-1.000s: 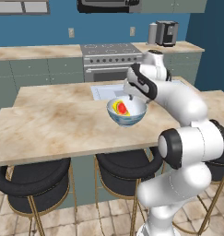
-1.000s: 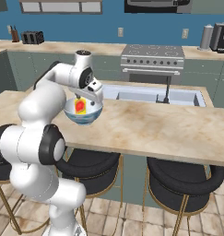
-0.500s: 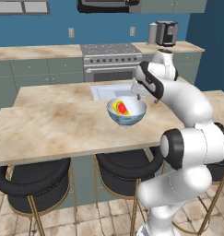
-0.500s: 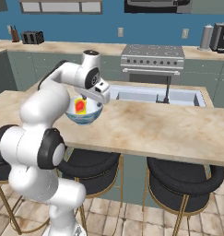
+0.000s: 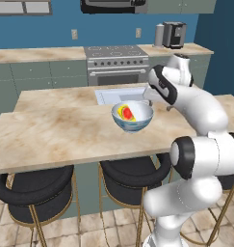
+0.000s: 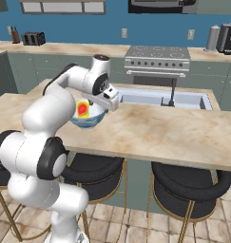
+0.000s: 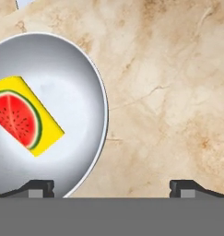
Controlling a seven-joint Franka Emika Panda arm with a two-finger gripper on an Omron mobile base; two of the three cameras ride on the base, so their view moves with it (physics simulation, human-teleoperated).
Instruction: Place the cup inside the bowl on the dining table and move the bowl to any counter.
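Left base view: cup (image 5: 125, 113) lies inside bowl (image 5: 132, 116) on the dining surface (image 5: 56, 132).
Right base view: end effector (image 6: 106, 98) sits just beside the bowl's rim.
Hand view: fingertips (image 7: 39, 187) spread wide, holding nothing; one overlaps the rim.

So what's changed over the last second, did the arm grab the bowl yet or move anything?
Only the arm moved: the gripper has shifted sideways off the middle of the bowl toward its rim on the sink side. Its fingers are spread, one over the bowl, one over the dining table, gripping nothing. The cup lies inside the bowl as before, and the bowl has not moved.
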